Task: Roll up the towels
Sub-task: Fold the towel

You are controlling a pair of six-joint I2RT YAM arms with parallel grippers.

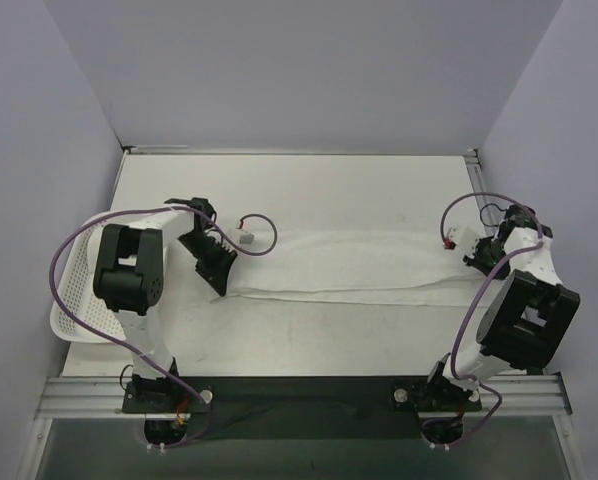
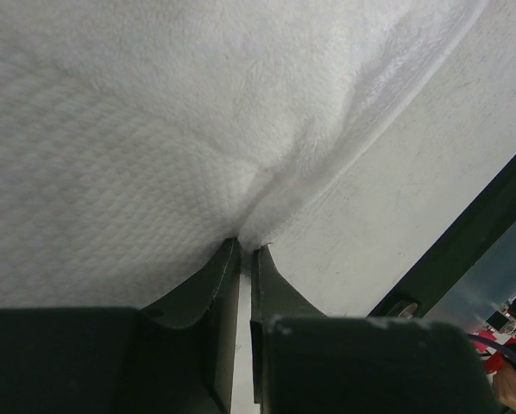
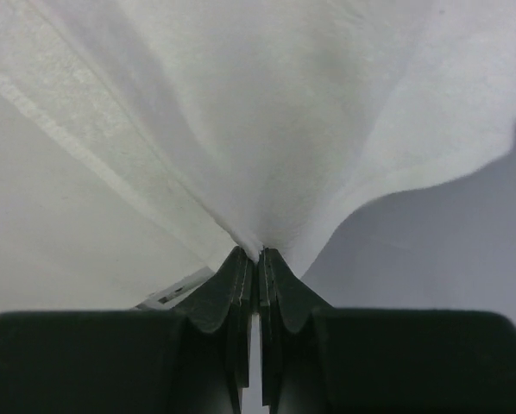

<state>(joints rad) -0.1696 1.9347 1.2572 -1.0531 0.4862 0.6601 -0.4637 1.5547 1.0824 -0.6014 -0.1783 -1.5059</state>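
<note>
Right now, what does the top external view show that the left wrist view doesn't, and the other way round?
Only the top external view shows the whole towel, laid out as a long band between the left gripper and the right gripper. It also shows a white basket at the table's left side. Only the left wrist view shows the jaws closed on a pinch of the towel's edge, and the waffle weave beside a plush border. Both views show the towel, the left gripper and bare table.
</note>
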